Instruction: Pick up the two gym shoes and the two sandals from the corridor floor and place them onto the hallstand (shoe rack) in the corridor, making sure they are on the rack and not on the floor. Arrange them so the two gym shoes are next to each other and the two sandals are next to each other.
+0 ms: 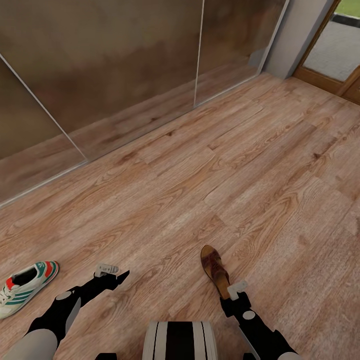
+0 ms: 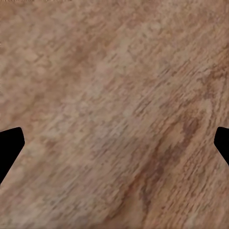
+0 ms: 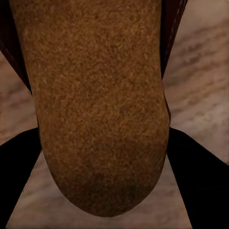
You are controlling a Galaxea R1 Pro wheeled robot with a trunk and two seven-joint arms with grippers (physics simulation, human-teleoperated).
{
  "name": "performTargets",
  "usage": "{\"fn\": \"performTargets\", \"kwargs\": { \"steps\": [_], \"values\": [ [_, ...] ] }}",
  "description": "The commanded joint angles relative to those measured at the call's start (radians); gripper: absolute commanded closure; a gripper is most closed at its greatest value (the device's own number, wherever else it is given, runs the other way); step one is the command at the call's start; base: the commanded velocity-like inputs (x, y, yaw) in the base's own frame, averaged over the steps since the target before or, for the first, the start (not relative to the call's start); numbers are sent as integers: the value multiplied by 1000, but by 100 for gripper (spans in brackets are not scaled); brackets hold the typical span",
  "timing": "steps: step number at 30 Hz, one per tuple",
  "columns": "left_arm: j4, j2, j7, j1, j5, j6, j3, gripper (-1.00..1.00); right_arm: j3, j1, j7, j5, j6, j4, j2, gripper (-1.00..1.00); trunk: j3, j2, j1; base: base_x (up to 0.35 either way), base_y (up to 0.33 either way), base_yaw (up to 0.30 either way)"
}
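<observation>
Floor (image 1: 210,165) of wood-grain planks takes up most of the head view, running open and bare to glossy sliding wall panels (image 1: 125,65) at the far side and a doorway (image 1: 335,45) at the far right, so there is wide room to lift and turn. One gym shoe (image 1: 22,288) lies on the planks at the robot's left, just beyond the left gripper (image 1: 106,270), whose jaws stand wide apart over bare floor with nothing between them. One sandal (image 1: 215,270) lies near the right gripper (image 1: 237,289); in the right wrist view its tan footbed (image 3: 95,105) sits between the dark jaws, which flank the heel end, but whether they press on it I cannot tell. The sandal looks light, flat and fairly stiff, its suede-like footbed likely grippy; pinching across the sole edges at the heel seems soundest. The sneaker should be light and soft-sided, best taken at the firmer heel collar.
</observation>
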Motion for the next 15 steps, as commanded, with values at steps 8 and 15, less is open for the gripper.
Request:
{"fn": "performTargets", "kwargs": {
  "steps": [8,15],
  "values": [
    [-36,-1,-7,1,-9,-7,4,-100,5,0,-5,7,4,1,0,100,-1,0,0,0,0,0],
    [-44,-1,-7,2,-9,-6,4,-100,5,0,-5,7,4,2,0,100,-1,0,0,0,0,0]
  ]
}}
